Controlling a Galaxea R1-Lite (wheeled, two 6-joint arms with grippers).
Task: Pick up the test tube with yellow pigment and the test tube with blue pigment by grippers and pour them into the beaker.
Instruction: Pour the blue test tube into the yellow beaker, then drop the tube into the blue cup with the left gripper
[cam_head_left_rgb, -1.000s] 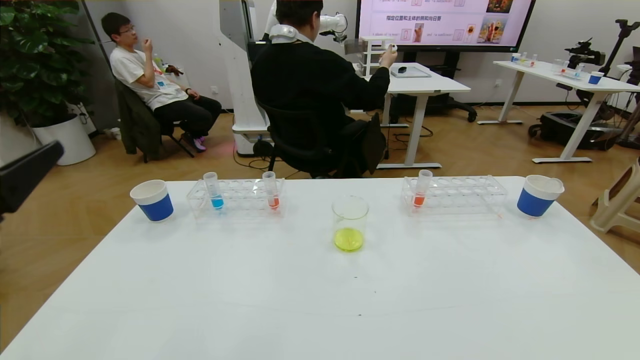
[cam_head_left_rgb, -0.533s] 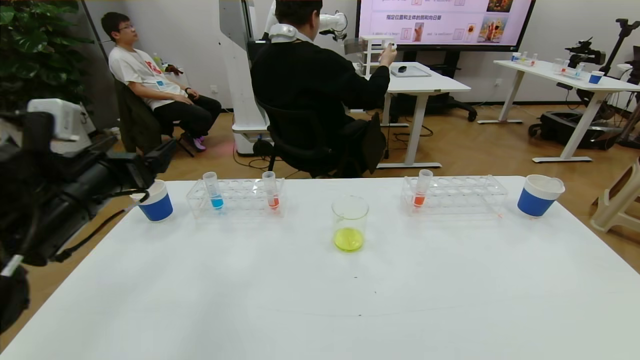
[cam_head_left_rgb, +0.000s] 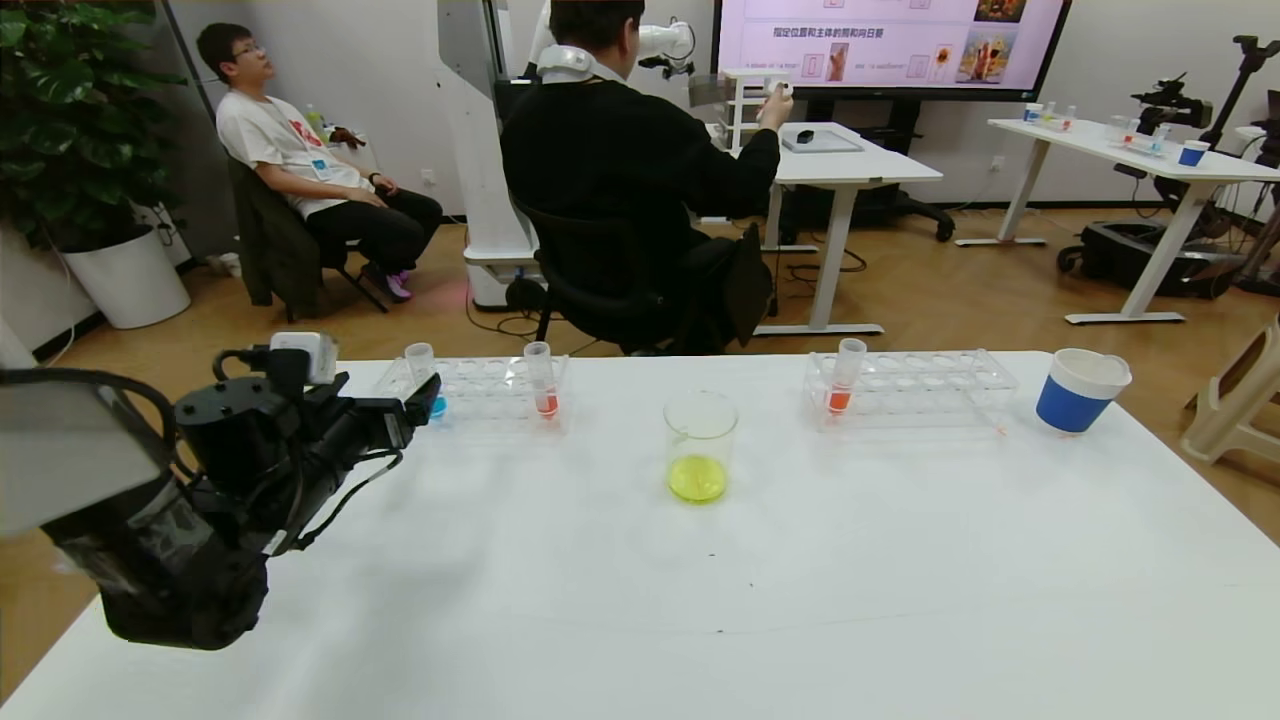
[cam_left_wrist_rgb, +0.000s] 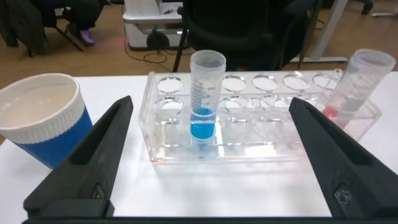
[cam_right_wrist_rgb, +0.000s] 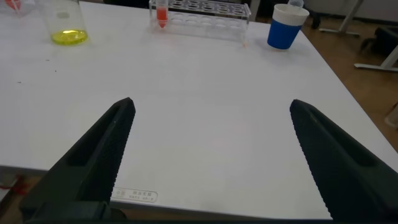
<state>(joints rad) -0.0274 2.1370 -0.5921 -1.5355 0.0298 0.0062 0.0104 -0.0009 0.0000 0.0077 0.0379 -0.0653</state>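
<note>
The test tube with blue pigment (cam_head_left_rgb: 421, 368) stands upright at the left end of the left clear rack (cam_head_left_rgb: 490, 385). My left gripper (cam_head_left_rgb: 425, 392) is open just in front of it. In the left wrist view the tube (cam_left_wrist_rgb: 205, 99) stands between and beyond the spread fingers of that gripper (cam_left_wrist_rgb: 211, 104), untouched. The beaker (cam_head_left_rgb: 700, 445) stands mid-table with yellow liquid at its bottom, and also shows in the right wrist view (cam_right_wrist_rgb: 67, 25). No test tube with yellow pigment is in view. My right gripper (cam_right_wrist_rgb: 211, 102) is open and empty over bare table near the front edge, outside the head view.
Orange-red tubes stand in the left rack (cam_head_left_rgb: 541, 380) and in the right rack (cam_head_left_rgb: 843, 378). One blue-and-white paper cup (cam_head_left_rgb: 1080, 390) is at the far right, another (cam_left_wrist_rgb: 40, 118) just left of the left rack. People sit beyond the table's far edge.
My left arm has swung in from the left edge over the table. Its open gripper now sits at the left rack, in front of the blue tube.
</note>
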